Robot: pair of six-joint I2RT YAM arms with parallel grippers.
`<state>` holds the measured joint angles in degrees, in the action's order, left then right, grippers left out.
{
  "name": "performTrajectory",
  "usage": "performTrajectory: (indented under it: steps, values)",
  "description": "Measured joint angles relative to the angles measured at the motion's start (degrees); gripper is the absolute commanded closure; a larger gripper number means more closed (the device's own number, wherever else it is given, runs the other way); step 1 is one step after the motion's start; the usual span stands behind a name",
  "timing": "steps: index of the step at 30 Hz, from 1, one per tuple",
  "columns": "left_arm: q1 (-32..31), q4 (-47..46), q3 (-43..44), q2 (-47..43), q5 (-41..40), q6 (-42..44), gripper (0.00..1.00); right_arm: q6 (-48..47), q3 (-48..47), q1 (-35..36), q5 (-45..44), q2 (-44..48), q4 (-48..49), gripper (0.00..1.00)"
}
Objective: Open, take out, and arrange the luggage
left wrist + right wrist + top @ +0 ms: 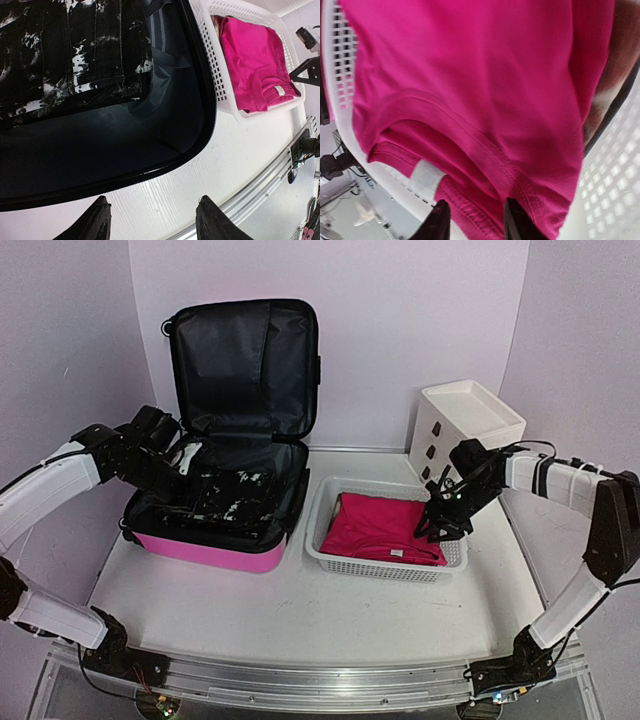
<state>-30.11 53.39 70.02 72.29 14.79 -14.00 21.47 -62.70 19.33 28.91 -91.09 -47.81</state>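
luggage: hot-pink hard shell (215, 548), lying open on the left half of the bench (300, 615), just beside the basket with a thin gap between them
lid: black-lined lid (245, 365) stands upright against the back wall, hinge side away from the arms
contents: folded black garment with white splotches (225, 495) lies in the lower half, towards the hinge side; the near part of the lining is bare
left claw: left claw (155, 224) hovers over the luggage's left end, camera looking across the zip rim onto the bench; fingers wide apart, nothing between them
right claw: right claw (477, 222) is down in the right end of the basket on the shirt; fingers a little apart, collar edge fills the gap, cannot tell whether it is pinched
basket: white mesh basket (330, 558) sits mid-bench, right of the luggage
shirt: folded pink shirt (375, 525) lies flat in the basket, white label at the collar
drawers: white plastic drawer stack (465, 420) at the back right corner, behind the basket
surface: white bench, faintly textured, aluminium rail (300, 685) along the near edge with both arm bases on it
room: plain pale backdrop panels (400, 320) behind and to both sides, faint lilac cast, even light
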Motion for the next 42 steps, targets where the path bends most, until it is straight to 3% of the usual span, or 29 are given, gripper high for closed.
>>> performTrajectory:
  steps: [8, 13, 25, 37, 42]
  values:
    - [-1.8, 0.0, 0.2, 1.9, -3.1, 0.3, 0.33, 0.8, -4.8, 0.0, -2.5, 5.8, -0.5, 0.25]
    - [-5.2, 0.0, 5.3, 13.4, -9.0, 1.3, 0.24, 0.8, -4.8, 0.0, -2.5, 10.8, -1.8, 0.14]
    - [-7.4, 0.6, 26.1, 41.9, -20.1, 7.9, 0.19, -0.3, -4.8, 0.0, -2.6, 17.0, -6.8, 0.12]
    - [-7.5, 1.7, 30.7, 48.8, -25.0, 11.1, 0.18, 0.0, -4.7, 0.0, -1.7, 17.7, -7.7, 0.12]
    - [-6.9, 2.3, 31.7, 50.0, -24.7, 11.4, 0.29, 0.5, -4.7, 0.0, -1.1, 17.6, -7.7, 0.13]
